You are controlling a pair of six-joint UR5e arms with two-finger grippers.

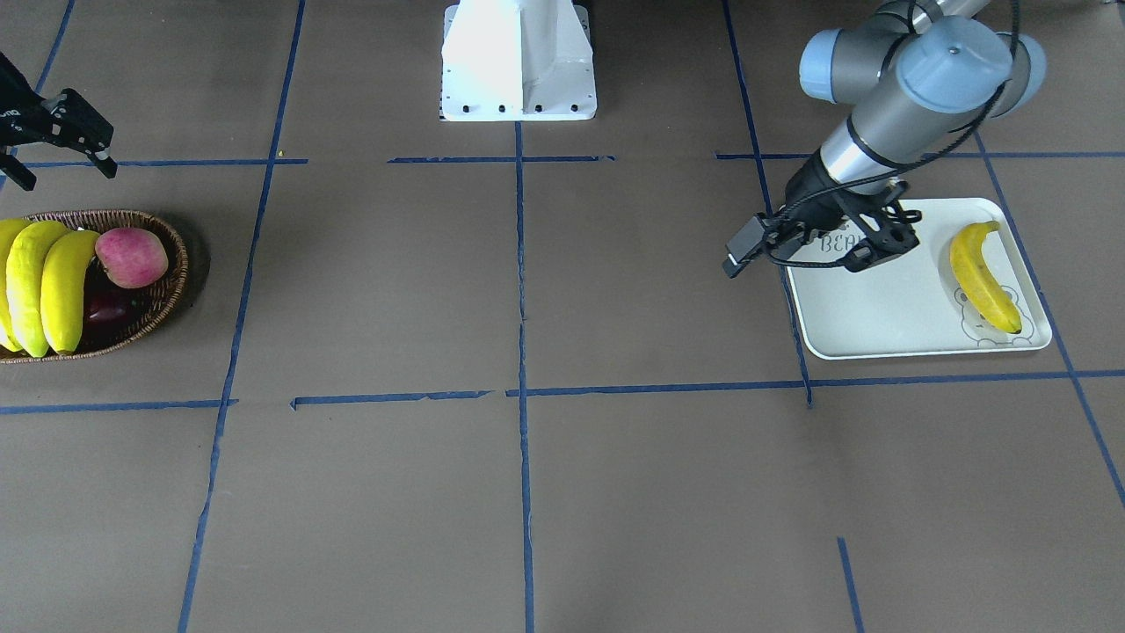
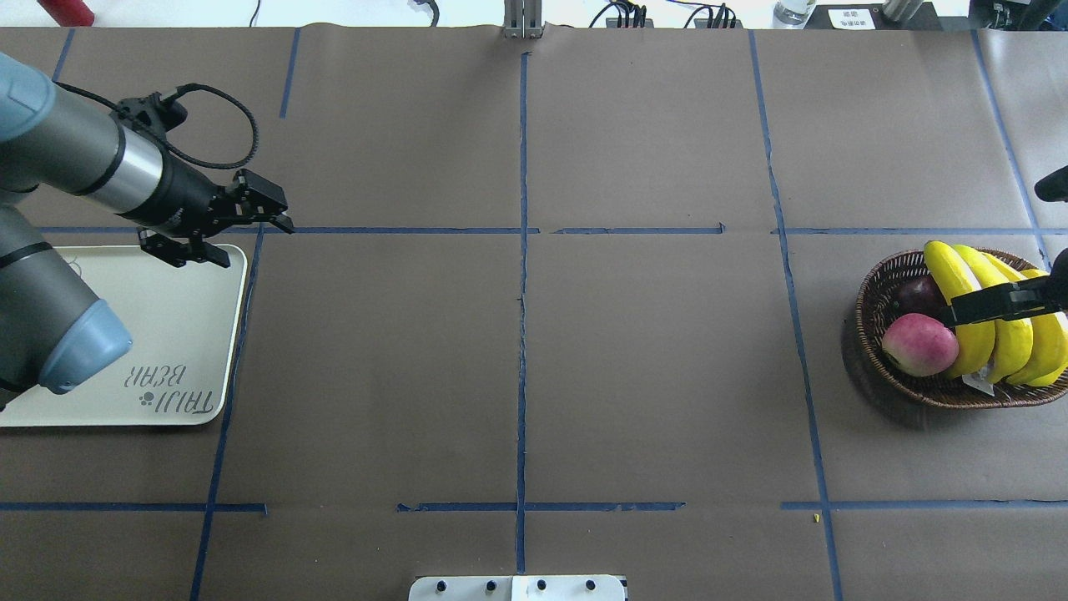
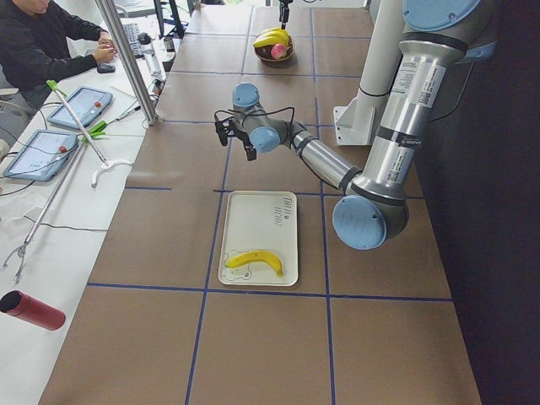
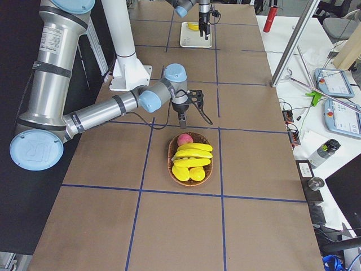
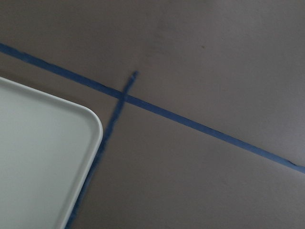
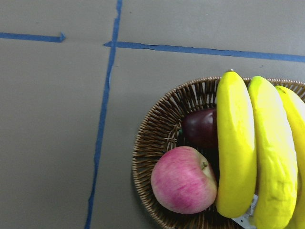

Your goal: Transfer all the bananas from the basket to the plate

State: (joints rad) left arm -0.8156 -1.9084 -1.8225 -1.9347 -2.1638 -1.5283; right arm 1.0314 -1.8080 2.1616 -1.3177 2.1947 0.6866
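Left gripper [image 2: 238, 232]: jaws spread wide, empty, raised over a corner of the plate [image 2: 167, 334]. One banana [image 1: 983, 277] lies on the plate. Right gripper [image 1: 66, 167]: jaws wide, empty, raised near the basket [image 2: 872, 292], which holds the other bananas [image 2: 1014, 351] and a pink-red apple [image 2: 918, 344].

Brown paper-covered table [image 2: 634, 376] gridded with blue tape [image 2: 521, 334]; white side bench [image 3: 51, 253] holds tablets [image 3: 80, 107].
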